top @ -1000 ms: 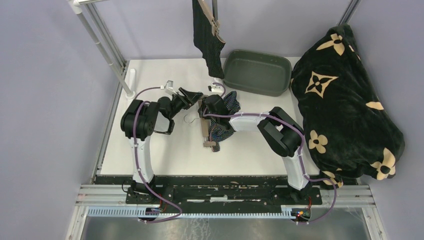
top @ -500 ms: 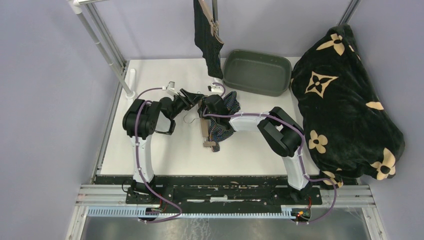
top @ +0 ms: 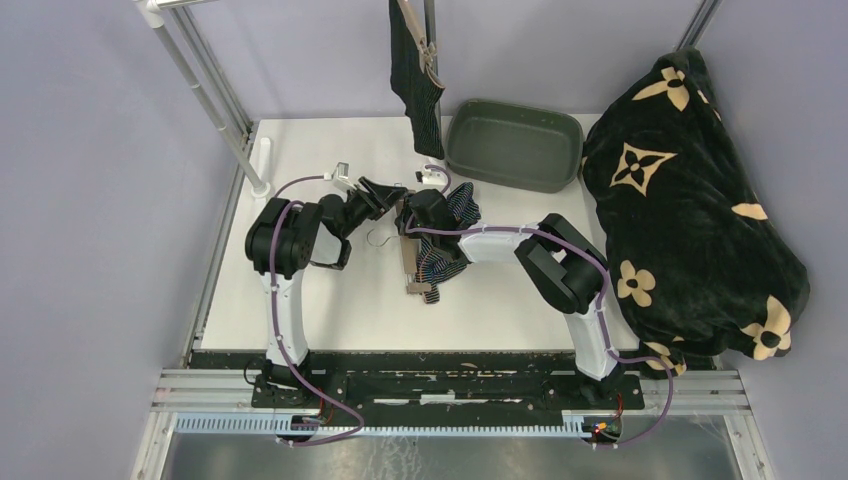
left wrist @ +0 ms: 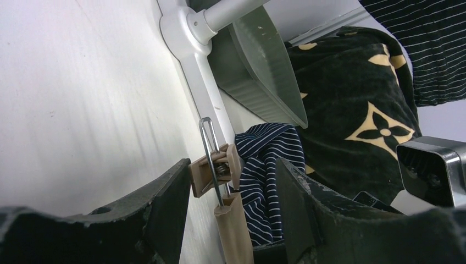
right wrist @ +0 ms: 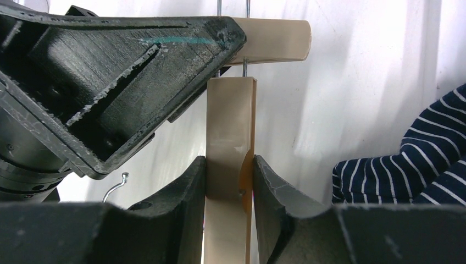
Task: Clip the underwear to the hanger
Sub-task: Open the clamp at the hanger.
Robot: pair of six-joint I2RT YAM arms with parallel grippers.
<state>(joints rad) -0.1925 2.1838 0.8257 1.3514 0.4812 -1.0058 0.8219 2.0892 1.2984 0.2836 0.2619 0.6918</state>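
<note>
Navy striped cloth underwear [left wrist: 269, 165] lies bunched on the white table [top: 320, 300], just beside the tan plastic hanger [right wrist: 231, 110], whose bar the right gripper [right wrist: 229, 170] clamps. The left gripper [left wrist: 233, 181] stands apart around the hanger's tan clip [left wrist: 211, 171] (black pinstriped underwear [top: 415, 80] hangs behind).

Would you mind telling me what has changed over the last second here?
The left gripper edged slightly right, toward the hanger's clip, which now sits between its open jaws. Unchanged: the right gripper clamps the hanger bar, the navy underwear lies beside it, the pinstriped underwear hangs at the back.
</note>
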